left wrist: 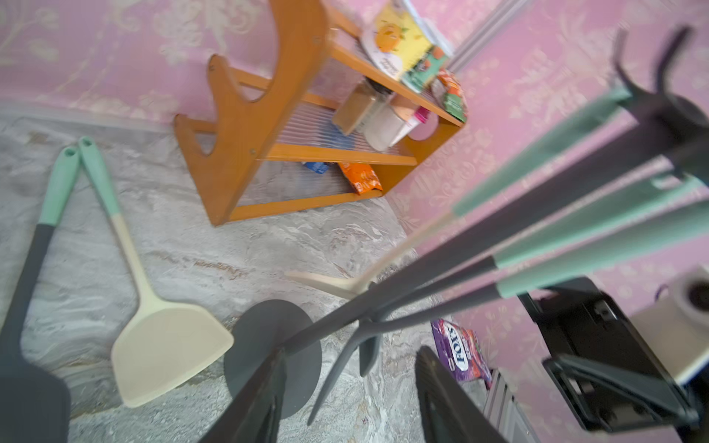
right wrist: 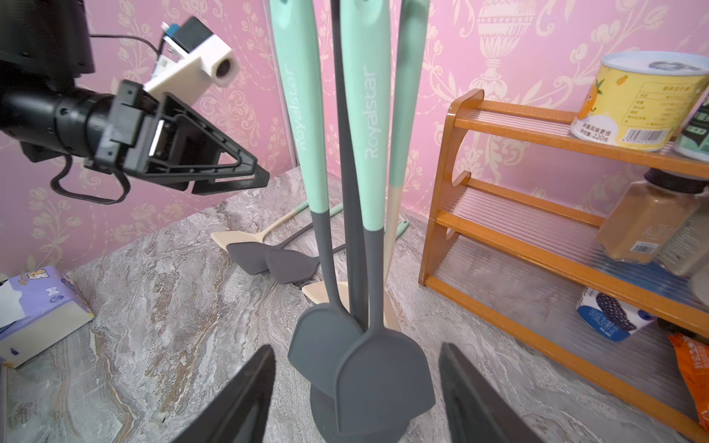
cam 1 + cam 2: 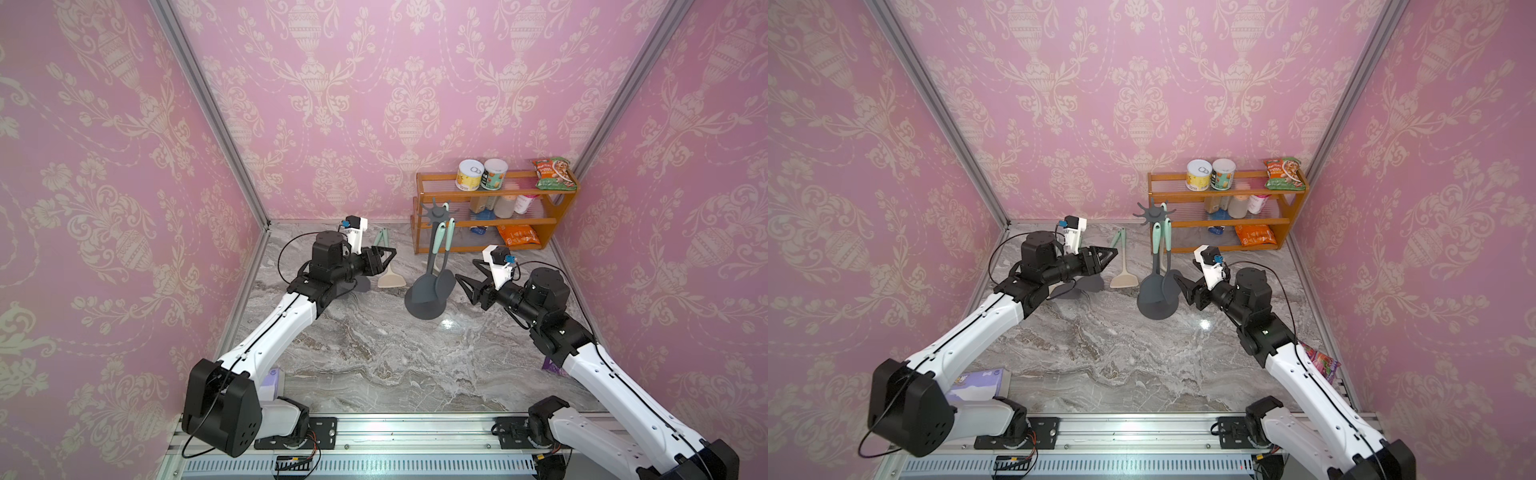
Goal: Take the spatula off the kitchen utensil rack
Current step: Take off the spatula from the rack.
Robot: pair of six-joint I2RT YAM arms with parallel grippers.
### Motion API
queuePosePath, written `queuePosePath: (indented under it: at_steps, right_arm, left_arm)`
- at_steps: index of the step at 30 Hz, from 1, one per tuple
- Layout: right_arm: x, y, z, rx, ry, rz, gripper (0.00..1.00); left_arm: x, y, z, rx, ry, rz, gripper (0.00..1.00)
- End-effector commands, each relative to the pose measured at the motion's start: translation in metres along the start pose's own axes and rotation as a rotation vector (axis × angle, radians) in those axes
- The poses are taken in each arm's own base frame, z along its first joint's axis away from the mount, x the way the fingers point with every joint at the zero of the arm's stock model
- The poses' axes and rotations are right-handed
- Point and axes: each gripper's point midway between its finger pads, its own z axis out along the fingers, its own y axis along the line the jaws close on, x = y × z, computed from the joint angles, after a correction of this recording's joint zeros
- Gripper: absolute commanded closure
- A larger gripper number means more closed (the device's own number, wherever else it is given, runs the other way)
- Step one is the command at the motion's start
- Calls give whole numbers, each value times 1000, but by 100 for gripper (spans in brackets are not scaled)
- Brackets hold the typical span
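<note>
In both top views the pole of the kitchen utensil rack (image 3: 428,311) is partly covered by what hangs from it. Its round base on the counter (image 3: 374,353) and its star crown show, right of centre and just in front of the orange shelf (image 3: 461,249). In the right wrist view the crown is cut off by the frame edge. Two hanging grey spatulas (image 2: 383,379) with mint handles overlap blade on blade against the pole. A third, beige one (image 2: 406,115) hangs behind them, mostly hidden. The left wrist view is blurred.

The right jaws stand apart, gripping nothing, with the grey blades just ahead of the gap. Whether a fingertip touches a blade cannot be told. The left jaws, left of the rack and above the counter, are also apart and empty.

A beige spatula (image 3: 391,279) lies flat between the left jaws and the rack. Two more grey spatulas (image 2: 268,261) lie beside it, largely hidden under the left jaws in the top views. A tissue box (image 3: 984,380) and a snack packet (image 3: 1323,361) are each partly hidden behind an arm. The shelf's top tier carries two cans (image 3: 469,174) and a green packet (image 3: 552,172). The bottles below are hard to make out.
</note>
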Motion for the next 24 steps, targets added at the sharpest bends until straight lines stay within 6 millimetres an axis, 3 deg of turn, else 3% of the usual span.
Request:
queuePosePath:
  at_steps: [1,3,12,24]
  right_arm:
    - [-24,4,10,-58,-27,-50,29]
    - [-29,0,20,-55,-21,-76,29]
    - [-40,-14,53,-82,4,-133,30]
    - [-42,-30,71,-102,-41,-118,42]
  left_arm:
    - [2,-24,2,90,-41,300,43]
    - [-2,-36,5,163,-65,339,41]
    - [-13,-53,22,199,-154,463,39]
    - [-15,-66,39,172,-223,497,39]
